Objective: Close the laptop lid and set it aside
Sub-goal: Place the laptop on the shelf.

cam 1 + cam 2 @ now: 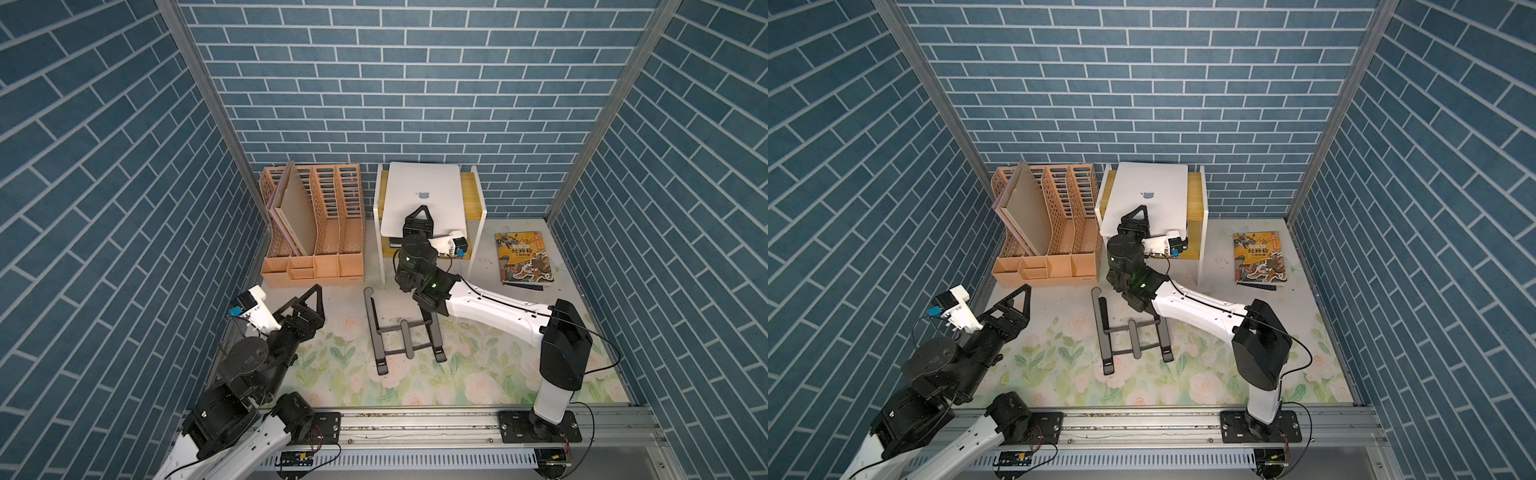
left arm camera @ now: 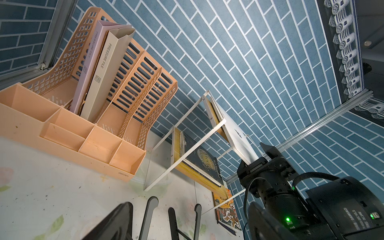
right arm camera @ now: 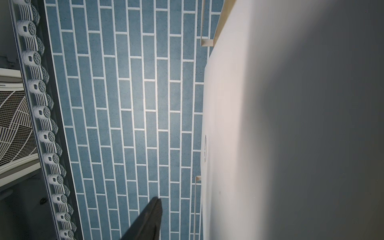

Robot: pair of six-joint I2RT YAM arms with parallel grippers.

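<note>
Looking down, top view: closed laptop [image 1: 424, 183] lies atop a white shelf rack [image 1: 478, 237], near edge overhanging; left gripper [image 1: 309, 303] hangs wide and empty above the bench [image 1: 478, 374]
Left wrist view: right gripper [image 2: 261, 155] straddles that near edge
Right wrist view: finger [image 3: 149, 216] clear of the lid [image 3: 270, 124], jaws parted
Handling: likely stiff, slick, weighty; take the side edges

Both top views are bright and evenly lit from overhead and sharp throughout, though the brick walls [image 1: 83, 216] bow outward toward the frame edges. The stand [image 1: 405, 336] casts only a faint, soft shadow on the tabletop [image 1: 490, 374]. The left wrist view is crisp, with straight lines curving near its borders. In the right wrist view the laptop [image 3: 239, 104] is blurred by closeness, fading from pale cream into grey shade.
</note>
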